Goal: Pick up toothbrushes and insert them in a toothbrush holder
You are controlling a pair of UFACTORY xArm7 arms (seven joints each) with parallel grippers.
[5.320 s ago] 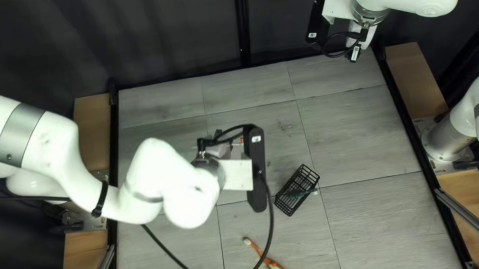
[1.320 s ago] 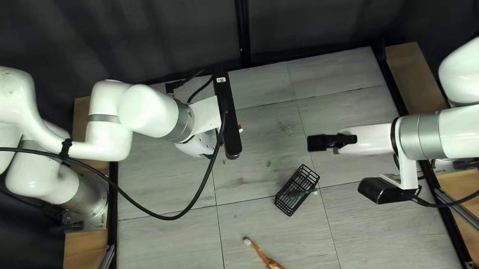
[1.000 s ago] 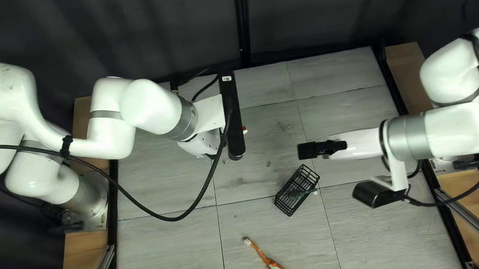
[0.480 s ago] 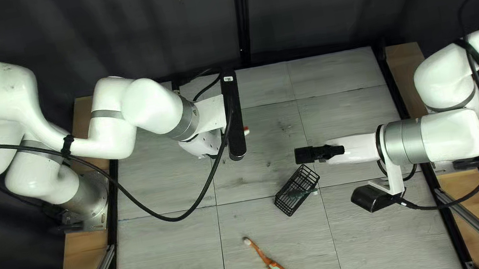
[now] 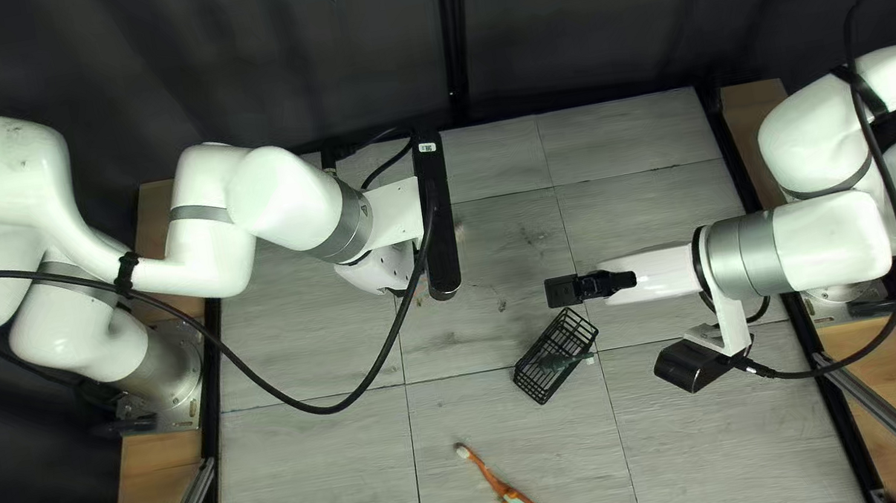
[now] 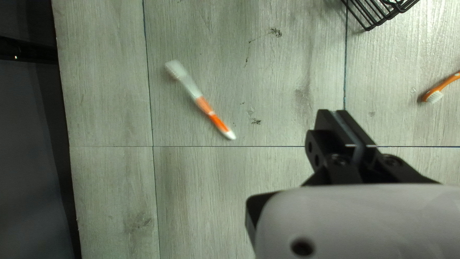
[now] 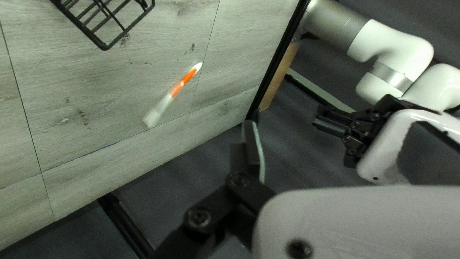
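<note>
My left gripper (image 5: 436, 217) hangs over the far half of the table; in its wrist view the left gripper (image 6: 347, 129) is shut with nothing between its fingers. An orange-and-white toothbrush (image 6: 207, 108), blurred, shows off to its side, also as a toothbrush (image 7: 177, 91) in the right wrist view; whether it touches the table I cannot tell. My right gripper (image 5: 589, 287) points toward the left arm; one finger (image 7: 252, 148) stands well aside, open. The black wire holder (image 5: 543, 370) has a greenish brush in it. An orange toothbrush (image 5: 503, 490) lies nearer the front.
In the right wrist view my other arm's gripper (image 7: 330, 122) shows beside my right finger. The right wrist camera (image 5: 695, 364) hangs right of the holder. A cable (image 5: 310, 406) loops from the left arm over the table (image 5: 719, 462).
The right arm has come from the far right to above the holder's far side. The left gripper has turned almost in place. The red bit beside the left gripper no longer shows.
</note>
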